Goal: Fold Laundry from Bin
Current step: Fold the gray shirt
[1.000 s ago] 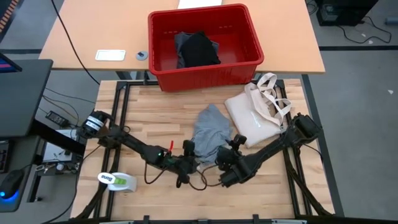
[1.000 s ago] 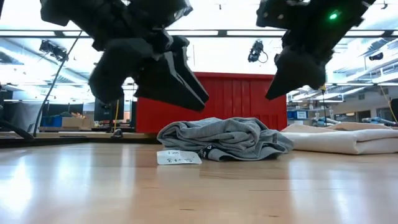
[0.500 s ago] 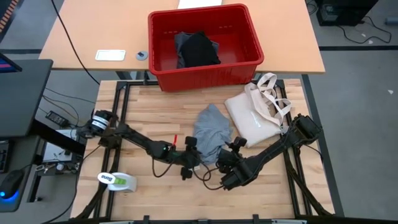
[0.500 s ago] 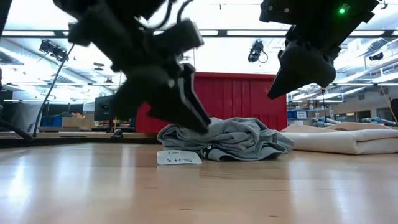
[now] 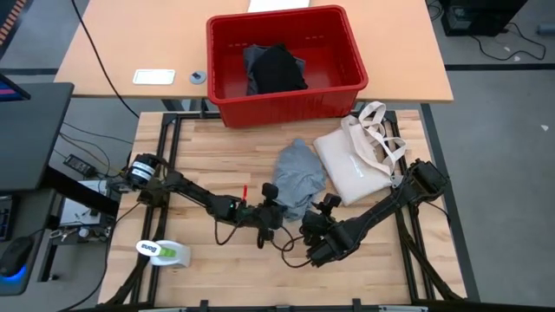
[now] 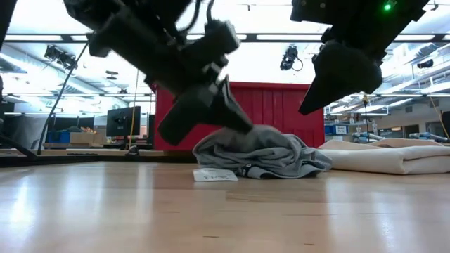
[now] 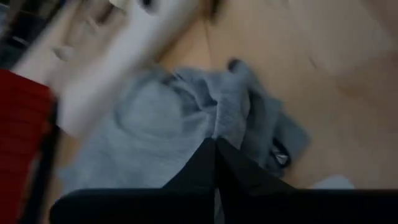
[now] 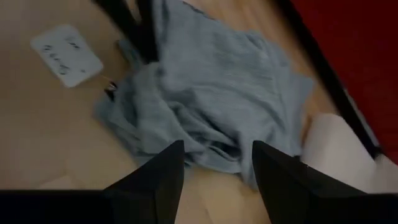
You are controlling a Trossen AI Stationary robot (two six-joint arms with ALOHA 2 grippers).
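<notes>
While the left gripper point(image 5: 274, 196) sits at the lower centre of the high view, we see its two dark fingers point(image 7: 214, 163) pressed together, pinched onto the near edge of the grey T-shirt point(image 5: 299, 178); in the low view that gripper point(image 6: 232, 116) lifts the cloth's left edge a little off the wood; the shirt point(image 6: 264, 153) lies crumpled in the middle of the table point(image 5: 217, 165), a small white tag point(image 6: 214, 175) beside it; just right of it we find the cream tote bag point(image 5: 351, 165), touching or nearly touching the shirt; the right gripper point(image 5: 328, 206) hangs just below and right of the shirt, fingers point(image 8: 163, 180) spread apart and holding nothing; up at the top centre, the red bin point(image 5: 227, 95) holds a black garment point(image 5: 279, 69) over something grey-blue.
</notes>
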